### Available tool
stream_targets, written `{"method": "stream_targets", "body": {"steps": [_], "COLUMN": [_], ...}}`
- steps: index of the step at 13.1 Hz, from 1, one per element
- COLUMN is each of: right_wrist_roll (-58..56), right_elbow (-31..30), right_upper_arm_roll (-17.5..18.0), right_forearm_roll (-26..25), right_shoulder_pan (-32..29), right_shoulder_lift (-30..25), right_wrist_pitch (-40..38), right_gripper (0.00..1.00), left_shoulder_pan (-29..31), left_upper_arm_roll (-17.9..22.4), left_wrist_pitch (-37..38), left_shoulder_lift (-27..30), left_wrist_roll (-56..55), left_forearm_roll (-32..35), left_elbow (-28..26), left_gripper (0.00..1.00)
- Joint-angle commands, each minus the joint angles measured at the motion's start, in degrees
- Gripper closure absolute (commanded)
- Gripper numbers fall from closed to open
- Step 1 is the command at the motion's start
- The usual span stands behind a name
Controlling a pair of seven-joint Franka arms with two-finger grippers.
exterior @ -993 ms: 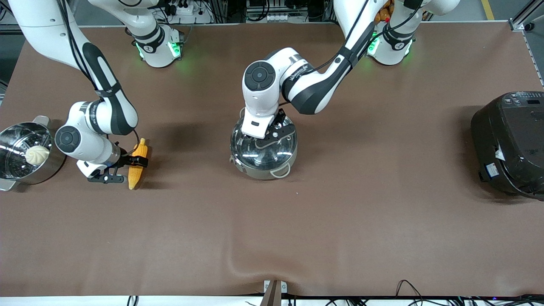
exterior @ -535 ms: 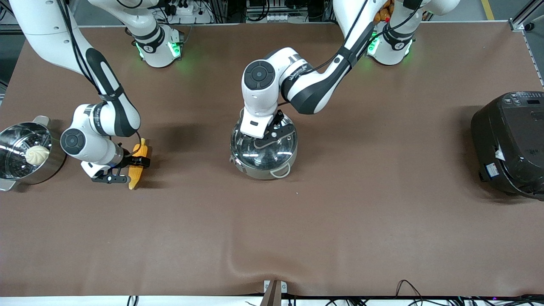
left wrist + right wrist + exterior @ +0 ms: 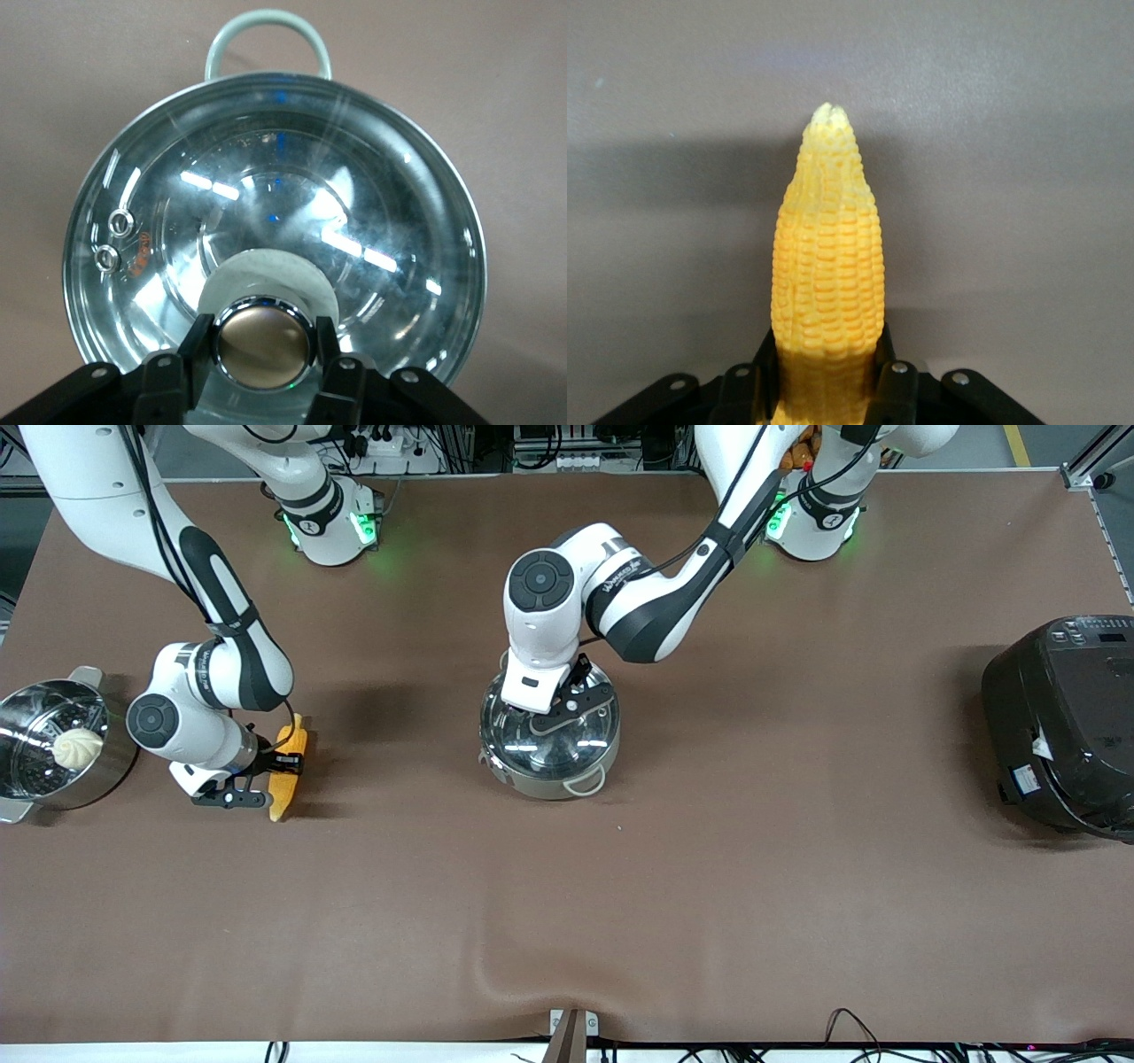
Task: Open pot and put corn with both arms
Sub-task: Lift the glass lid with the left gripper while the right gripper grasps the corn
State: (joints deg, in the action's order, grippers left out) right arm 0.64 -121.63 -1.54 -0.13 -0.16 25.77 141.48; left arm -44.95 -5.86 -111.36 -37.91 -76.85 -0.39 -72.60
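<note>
The steel pot (image 3: 532,784) stands mid-table with a domed glass lid (image 3: 554,744) on it; a pale loop handle (image 3: 585,783) faces the front camera. My left gripper (image 3: 560,707) is over the lid, shut on its metal knob (image 3: 264,345), with a finger (image 3: 197,350) against each side. The lid (image 3: 354,221) and one pot handle (image 3: 266,16) fill the left wrist view. The yellow corn (image 3: 285,772) lies toward the right arm's end of the table. My right gripper (image 3: 273,766) is closing across the cob's thick part. The cob (image 3: 827,257) points away from the gripper (image 3: 827,376), low over the cloth.
A steel steamer pot (image 3: 111,766) with a white bun (image 3: 77,747) stands at the table edge beside the right gripper. A large black rice cooker (image 3: 1063,726) sits at the left arm's end. The brown cloth has a ridge (image 3: 532,965) near the front edge.
The right arm's wrist has shifted slightly toward the corn and the cob lies where it was. The left gripper stays on the lid knob; the lid still sits on the pot.
</note>
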Motion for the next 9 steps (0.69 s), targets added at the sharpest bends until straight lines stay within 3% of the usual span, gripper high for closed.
{"method": "stream_targets", "body": {"steps": [1, 4, 6, 9], "right_wrist_roll": [-0.7, -0.6, -0.1, 5.3], "right_elbow": [1.9, 9.1, 14.5, 24.8], "right_upper_arm_roll": [0.7, 1.5, 1.5, 2.2], "right_forearm_roll": [1.0, 3.0, 4.7, 5.9], "right_shoulder_pan": [0.3, 0.3, 0.5, 3.0], "right_shoulder_lift": [-2.9, -4.9, -6.2, -7.7], "right_wrist_pitch": [-4.6, -15.6, -23.0, -37.0], "right_gripper": [0.84, 0.84, 0.84, 0.84], "left_shoulder_pan": [1.3, 6.3, 11.5, 21.0], "left_upper_arm_roll": [0.5, 0.4, 0.4, 0.1], "left_wrist_pitch": [7.1, 14.5, 18.9, 18.8], "left_shoulder_lift": [8.1, 14.4, 18.6, 25.1], "left_wrist_roll": [-1.0, -0.2, 6.8, 19.2], "left_forearm_roll": [-0.6, -0.2, -0.1, -0.1], "left_elbow": [-0.4, -0.8, -2.8, -12.5], "left_gripper": [1.00, 1.00, 1.00, 1.00]}}
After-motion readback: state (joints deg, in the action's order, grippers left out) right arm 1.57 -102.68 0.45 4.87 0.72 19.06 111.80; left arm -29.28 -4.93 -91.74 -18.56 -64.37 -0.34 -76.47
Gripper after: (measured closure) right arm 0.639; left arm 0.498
